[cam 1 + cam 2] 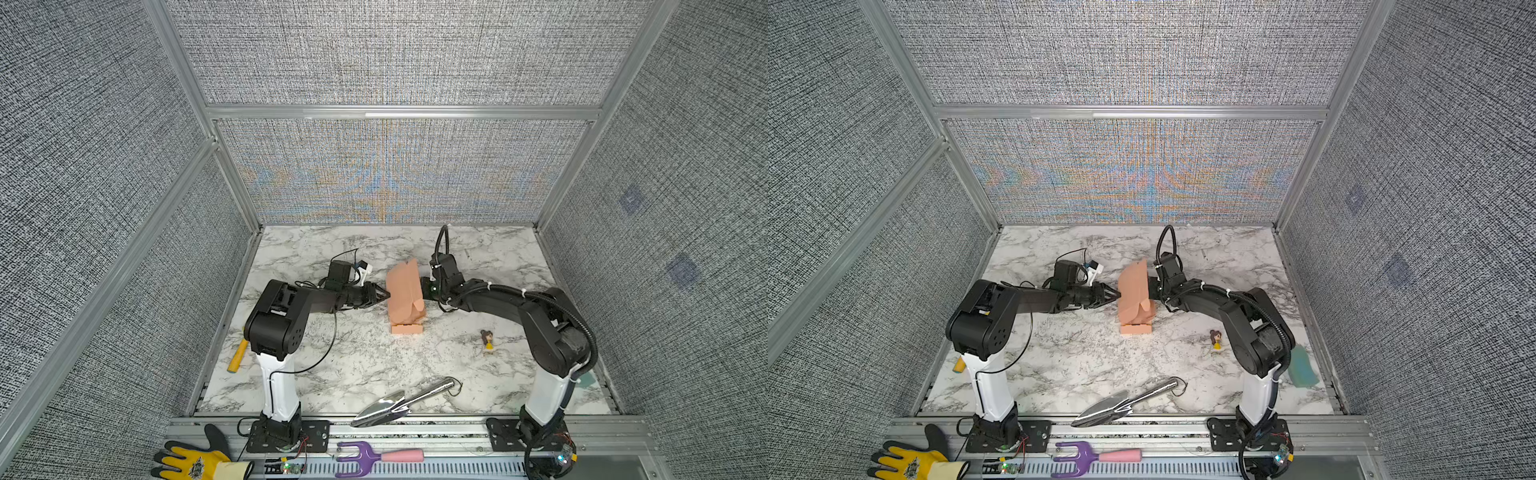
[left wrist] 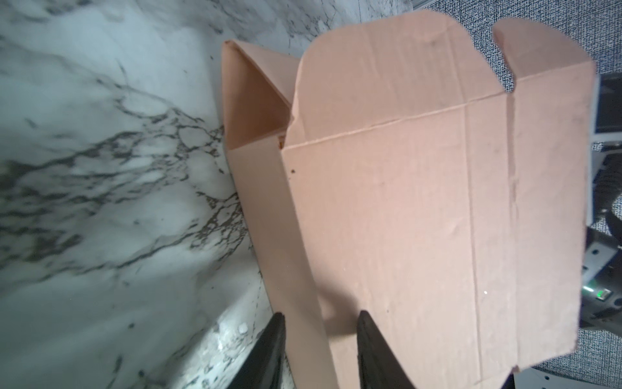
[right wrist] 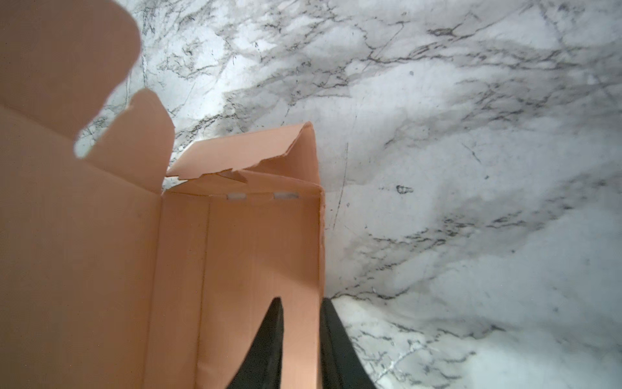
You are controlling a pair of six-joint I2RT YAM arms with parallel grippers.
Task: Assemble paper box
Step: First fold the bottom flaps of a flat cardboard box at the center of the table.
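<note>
Paper box [image 1: 405, 297] half-folded: my left gripper [image 2: 319, 333], part-open, straddles one wall [image 2: 269, 208], hold unclear; right gripper [image 3: 301, 323] barely parted astride another; flap [image 3: 67, 50] tucking likely next.

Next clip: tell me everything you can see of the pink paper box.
The paper box is salmon-pink plain cardboard, creased and partly folded, resting on the marble table, its rounded flaps open and one tab lying flat on the table at its base. Two slots show at an inner fold. The left gripper straddles a corner edge, grip unclear; the right gripper stands open around the opposite wall.
</note>
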